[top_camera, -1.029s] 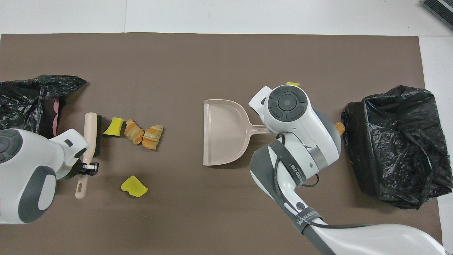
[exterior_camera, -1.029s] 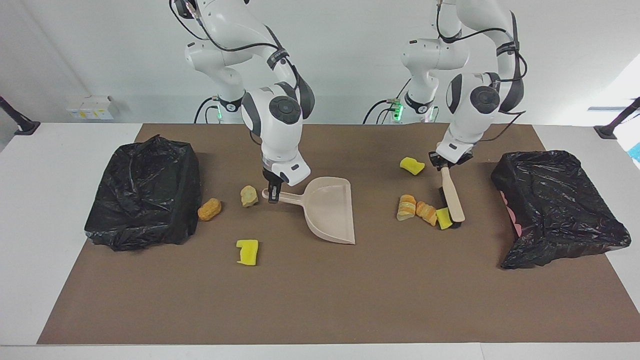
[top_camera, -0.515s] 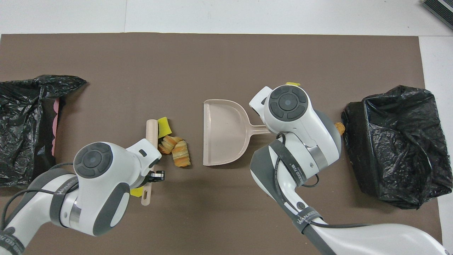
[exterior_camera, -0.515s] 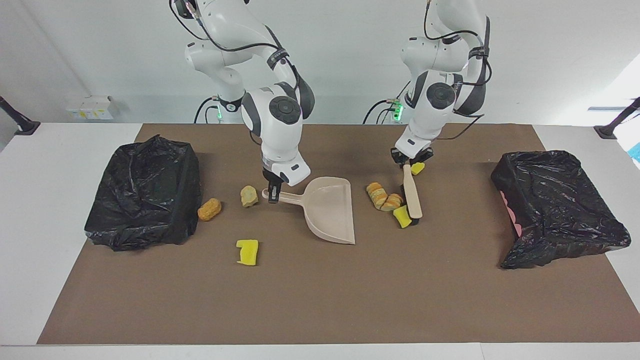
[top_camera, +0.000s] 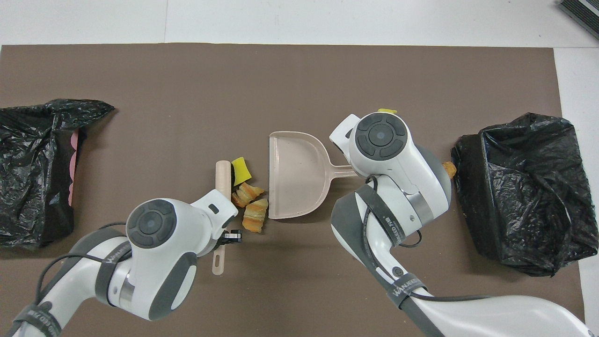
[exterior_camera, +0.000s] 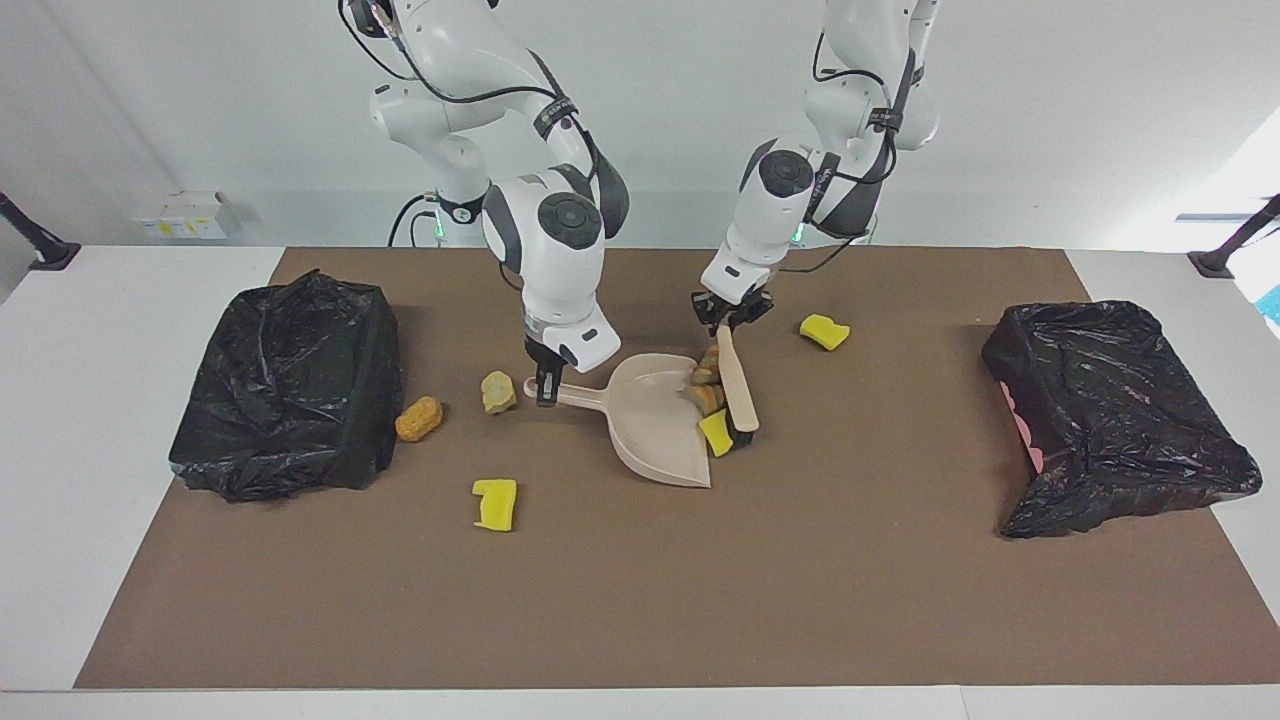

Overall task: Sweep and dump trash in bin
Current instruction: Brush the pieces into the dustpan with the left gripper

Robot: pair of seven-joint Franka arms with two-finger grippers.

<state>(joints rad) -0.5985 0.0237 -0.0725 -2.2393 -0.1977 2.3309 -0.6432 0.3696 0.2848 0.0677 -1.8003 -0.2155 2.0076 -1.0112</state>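
Observation:
My right gripper (exterior_camera: pixel 541 385) is shut on the handle of the beige dustpan (exterior_camera: pixel 655 420), which lies flat on the mat (top_camera: pixel 297 175). My left gripper (exterior_camera: pixel 727 320) is shut on the handle of the beige brush (exterior_camera: pixel 738 385). The brush (top_camera: pixel 223 180) presses three pieces of trash against the pan's open edge: a yellow sponge chunk (exterior_camera: pixel 718 432) (top_camera: pixel 240 171) and two orange bread lumps (exterior_camera: pixel 706 385) (top_camera: pixel 248 193). Other trash lies loose: a sponge (exterior_camera: pixel 824 331), a sponge (exterior_camera: pixel 495 503), a tan lump (exterior_camera: pixel 497 391) and an orange lump (exterior_camera: pixel 418 418).
A bin lined with a black bag (exterior_camera: pixel 290 395) (top_camera: pixel 519 187) stands at the right arm's end of the brown mat. A second one (exterior_camera: pixel 1110 410) (top_camera: pixel 32 164) stands at the left arm's end.
My left arm has swept the brush and the three pieces along the mat from its own end up to the dustpan's open edge. The right arm and the dustpan have not moved.

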